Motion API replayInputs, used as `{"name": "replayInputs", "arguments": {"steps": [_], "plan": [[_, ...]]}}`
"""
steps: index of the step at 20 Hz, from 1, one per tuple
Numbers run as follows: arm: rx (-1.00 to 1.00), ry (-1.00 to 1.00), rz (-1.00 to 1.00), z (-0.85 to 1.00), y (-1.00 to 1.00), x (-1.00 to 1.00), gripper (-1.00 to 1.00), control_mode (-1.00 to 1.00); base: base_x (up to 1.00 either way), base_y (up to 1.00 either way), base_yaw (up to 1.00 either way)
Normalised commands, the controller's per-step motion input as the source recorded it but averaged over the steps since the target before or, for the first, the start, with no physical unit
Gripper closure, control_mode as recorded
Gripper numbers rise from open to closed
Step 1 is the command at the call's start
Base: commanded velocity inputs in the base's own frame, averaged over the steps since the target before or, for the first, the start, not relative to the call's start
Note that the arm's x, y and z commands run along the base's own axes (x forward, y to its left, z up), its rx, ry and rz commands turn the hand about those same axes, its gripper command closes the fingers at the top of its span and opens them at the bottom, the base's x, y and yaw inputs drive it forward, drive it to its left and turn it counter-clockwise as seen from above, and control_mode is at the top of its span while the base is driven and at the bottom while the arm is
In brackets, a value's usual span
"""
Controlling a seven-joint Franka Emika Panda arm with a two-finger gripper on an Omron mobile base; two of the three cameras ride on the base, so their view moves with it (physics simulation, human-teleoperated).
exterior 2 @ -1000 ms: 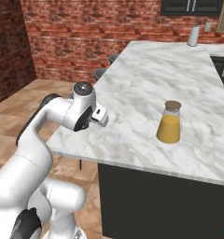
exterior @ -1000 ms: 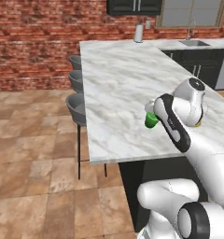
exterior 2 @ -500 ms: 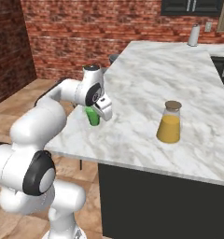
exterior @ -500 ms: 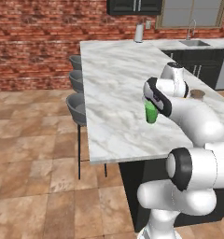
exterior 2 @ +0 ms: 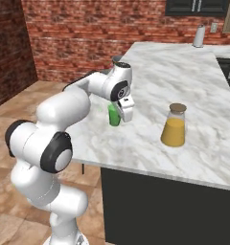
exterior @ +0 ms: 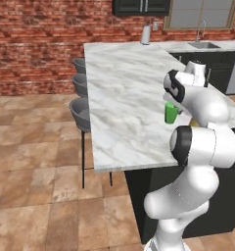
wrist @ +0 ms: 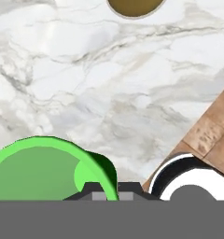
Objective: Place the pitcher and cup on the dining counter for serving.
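Cup (exterior 2: 114, 116) in downward-pointing pincer (exterior 2: 120, 115) over dining counter (exterior 2: 184, 86).

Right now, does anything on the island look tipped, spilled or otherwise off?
Nothing stands out. The pitcher stands upright on the dining counter, cork on, no liquid around it. The cup is upright too, its rim pinched by the shut gripper, apart from the pitcher.
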Motion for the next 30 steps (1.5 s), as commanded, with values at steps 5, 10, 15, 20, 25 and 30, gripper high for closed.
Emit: {"name": "replayInputs", "arguments": {"steps": [5, 10, 15, 20, 25, 30], "plan": [[0.00, 0.00, -0.20, -0.54, -0.17, 0.33, 1.00, -1.00, 0.00, 0.00, 0.00], [0.00, 0.00, -0.22, -0.53, -0.08, 0.57, 1.00, -1.00, 0.00, 0.00, 0.00], [0.00, 0.00, -0.19, -0.54, -0.02, 0.37, 1.00, -1.00, 0.00, 0.00, 0.00], [0.00, 0.00, -0.17, -0.54, -0.09, 0.20, 1.00, -1.00, 0.00, 0.00, 0.00], [0.00, 0.00, -0.13, -0.53, 0.00, 0.25, 1.00, -1.00, 0.00, 0.00, 0.00], [0.00, -0.04, -0.04, -0.24, -0.01, 0.10, 1.00, -1.00, 0.00, 0.00, 0.00]]}}
